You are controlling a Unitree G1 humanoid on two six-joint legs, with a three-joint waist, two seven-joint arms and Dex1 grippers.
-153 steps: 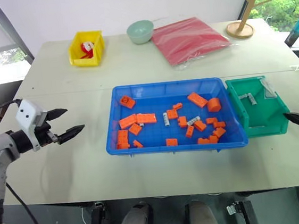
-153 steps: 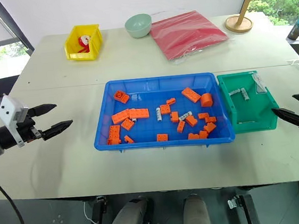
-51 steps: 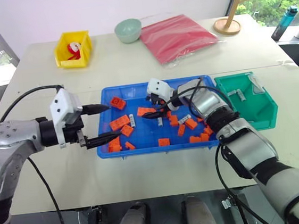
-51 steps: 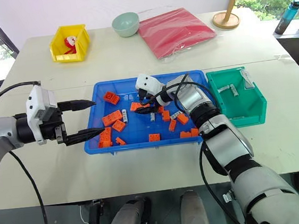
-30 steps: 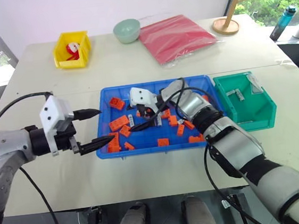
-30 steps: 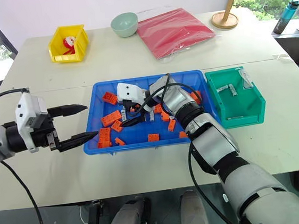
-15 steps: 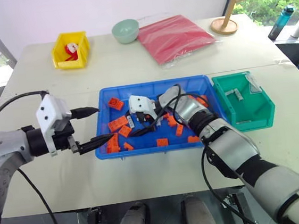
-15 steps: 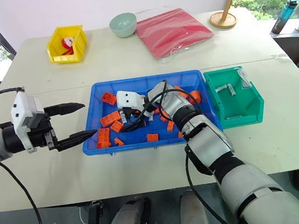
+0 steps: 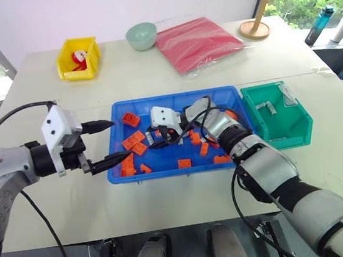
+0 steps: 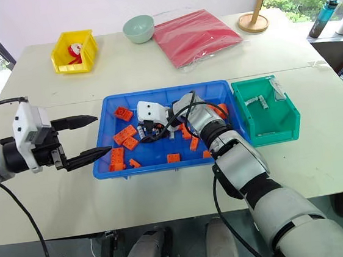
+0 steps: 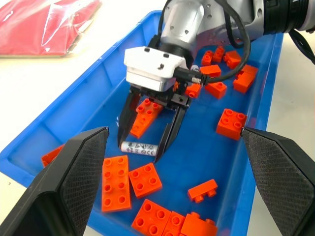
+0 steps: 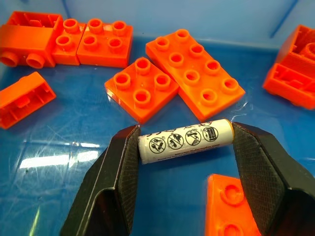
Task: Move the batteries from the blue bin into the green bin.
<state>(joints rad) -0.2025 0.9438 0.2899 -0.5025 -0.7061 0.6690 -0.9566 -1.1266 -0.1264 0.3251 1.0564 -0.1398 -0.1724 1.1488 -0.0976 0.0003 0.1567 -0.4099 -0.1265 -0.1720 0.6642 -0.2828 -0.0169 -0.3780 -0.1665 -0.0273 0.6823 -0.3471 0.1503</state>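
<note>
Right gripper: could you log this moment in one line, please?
right gripper: closing endwise on battery | blue bin | left gripper: open, idle

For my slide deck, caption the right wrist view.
Right gripper closing end-to-end on a battery among orange blocks in the blue bin.

The right arm is reaching across to the left, and its gripper [image 11: 146,139] is pointing down, its two black fingers [image 12: 110,177] pressing on the two ends of a battery [image 12: 185,141]. It seems to be gripping, though contact at the left end is hard to confirm. The left gripper [image 9: 110,143] is hovering level, fingers spread wide apart.
</note>
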